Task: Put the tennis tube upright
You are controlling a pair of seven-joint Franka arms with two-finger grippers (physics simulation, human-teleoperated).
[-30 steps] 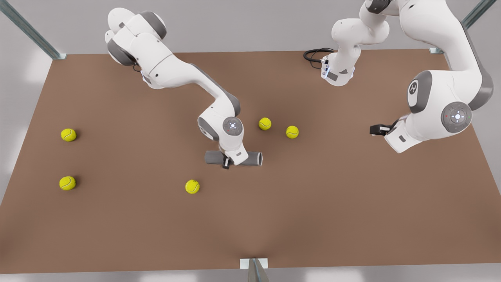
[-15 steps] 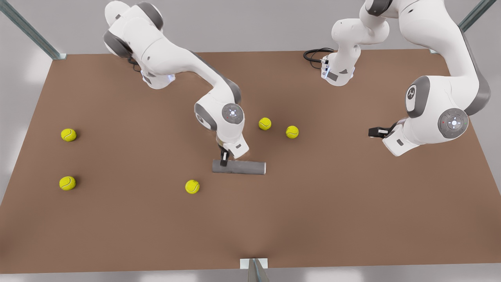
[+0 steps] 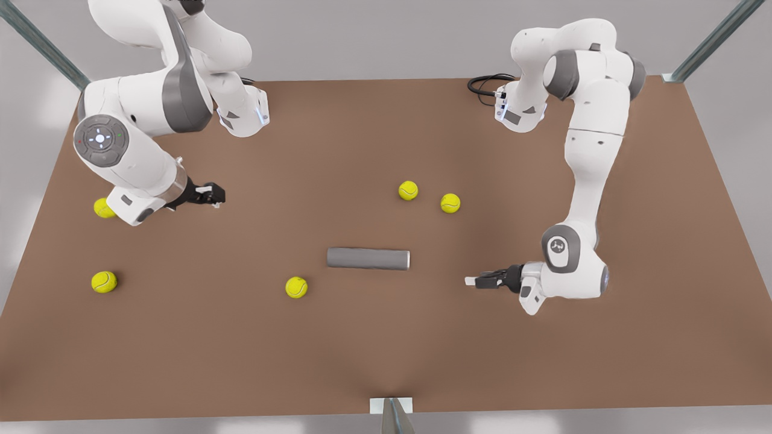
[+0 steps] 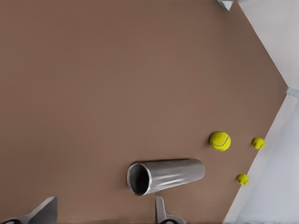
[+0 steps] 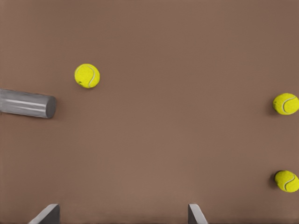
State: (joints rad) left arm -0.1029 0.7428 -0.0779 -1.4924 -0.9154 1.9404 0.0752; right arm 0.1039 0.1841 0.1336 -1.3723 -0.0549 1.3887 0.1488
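Note:
The tennis tube point(image 3: 368, 258) lies on its side on the brown table point(image 3: 543, 361), a plain grey cylinder with its silvery open rim toward the front view's right. Nothing touches it. My left gripper point(image 3: 473, 280) hovers low, off the tube's rim end on the front view's right, and stands open. In the left wrist view the tennis tube point(image 4: 168, 175) shows its open mouth beyond the left gripper point(image 4: 100, 217). My right gripper point(image 3: 214, 194) is open, raised far off at the front view's left. The right wrist view shows the tennis tube's point(image 5: 25, 103) closed end ahead of the right gripper point(image 5: 121, 217).
Several yellow-green tennis balls lie about: two point(image 3: 408, 190) point(image 3: 450, 203) behind the tube, one point(image 3: 296, 287) near its closed end, others point(image 3: 104, 281) at the front view's left. A black cable point(image 3: 485, 84) lies at the back edge.
The right gripper let go of the tube, which now lies slightly nearer the front edge, and pulled far back to the front view's left. The left arm swung down toward the tube's rim end.

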